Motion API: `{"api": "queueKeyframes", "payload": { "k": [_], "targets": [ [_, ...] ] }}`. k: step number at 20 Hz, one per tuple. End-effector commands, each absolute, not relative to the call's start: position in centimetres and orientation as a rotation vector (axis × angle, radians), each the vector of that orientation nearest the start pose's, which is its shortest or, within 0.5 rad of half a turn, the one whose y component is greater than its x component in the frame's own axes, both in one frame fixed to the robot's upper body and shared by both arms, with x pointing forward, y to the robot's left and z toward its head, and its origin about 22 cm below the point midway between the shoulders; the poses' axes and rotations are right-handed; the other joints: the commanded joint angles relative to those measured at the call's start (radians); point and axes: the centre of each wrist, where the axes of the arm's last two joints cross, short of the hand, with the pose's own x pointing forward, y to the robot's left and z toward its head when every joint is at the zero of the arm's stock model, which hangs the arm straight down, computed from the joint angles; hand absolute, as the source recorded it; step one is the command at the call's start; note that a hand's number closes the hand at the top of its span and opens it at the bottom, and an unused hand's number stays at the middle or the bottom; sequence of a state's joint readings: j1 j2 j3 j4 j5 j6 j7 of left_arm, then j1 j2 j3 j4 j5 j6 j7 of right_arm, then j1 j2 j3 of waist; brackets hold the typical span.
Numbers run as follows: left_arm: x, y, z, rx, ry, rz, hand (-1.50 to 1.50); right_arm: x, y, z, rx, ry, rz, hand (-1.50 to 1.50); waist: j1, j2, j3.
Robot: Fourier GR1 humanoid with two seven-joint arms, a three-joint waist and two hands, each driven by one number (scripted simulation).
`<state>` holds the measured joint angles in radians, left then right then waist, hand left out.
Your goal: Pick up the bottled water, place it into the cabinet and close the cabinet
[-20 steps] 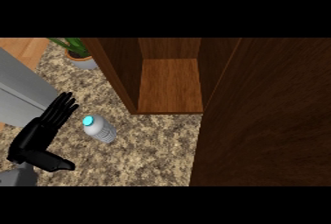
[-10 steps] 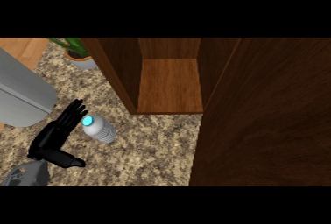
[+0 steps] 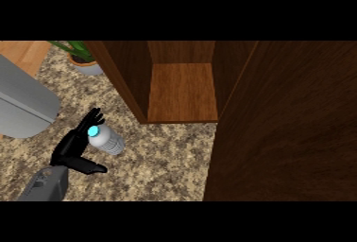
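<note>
Bottled water (image 3: 108,142), cyan cap, on counter (image 3: 164,158) — left hand (image 3: 72,147) beside, fingers (image 3: 92,117) straight.

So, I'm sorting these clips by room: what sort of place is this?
Most likely a kitchen counter. There is a speckled stone-look countertop, an open wooden cabinet standing on it, and a bottled water next to the left hand, with a potted plant at the back.

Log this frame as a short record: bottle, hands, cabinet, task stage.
bottle: on the counter, left of the cabinet
left hand: open, fingers straight, beside the bottle's left side, not curled round it
right hand: not in view
cabinet: open, door swung out at the view's right
stage: bottle not yet picked up
</note>
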<state>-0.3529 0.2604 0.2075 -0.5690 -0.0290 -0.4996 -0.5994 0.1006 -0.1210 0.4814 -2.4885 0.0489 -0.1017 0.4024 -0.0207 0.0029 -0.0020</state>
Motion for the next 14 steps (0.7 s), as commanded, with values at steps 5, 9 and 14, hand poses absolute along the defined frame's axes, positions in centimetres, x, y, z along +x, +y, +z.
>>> {"api": "queueKeyframes", "payload": {
  "k": [5,9,14],
  "targets": [
    [28.1,33.7,-12.0,-0.295,-1.562,-0.112,-1.5,11.5,-18.1,18.4,0.253,-1.986,0.264,-1.5,-0.009,0.004,-0.001],
    [27.4,31.6,-13.3,-0.298,-1.574,-0.073,-1.5,9.8,-18.9,18.2,0.237,-1.976,0.255,-1.5,-0.011,0.0,0.0],
    [28.7,31.3,-12.7,-0.335,-1.616,-0.053,-1.5,11.1,-18.1,18.1,0.257,-1.997,0.265,-1.5,-0.009,0.004,-0.001]
  ]
}}
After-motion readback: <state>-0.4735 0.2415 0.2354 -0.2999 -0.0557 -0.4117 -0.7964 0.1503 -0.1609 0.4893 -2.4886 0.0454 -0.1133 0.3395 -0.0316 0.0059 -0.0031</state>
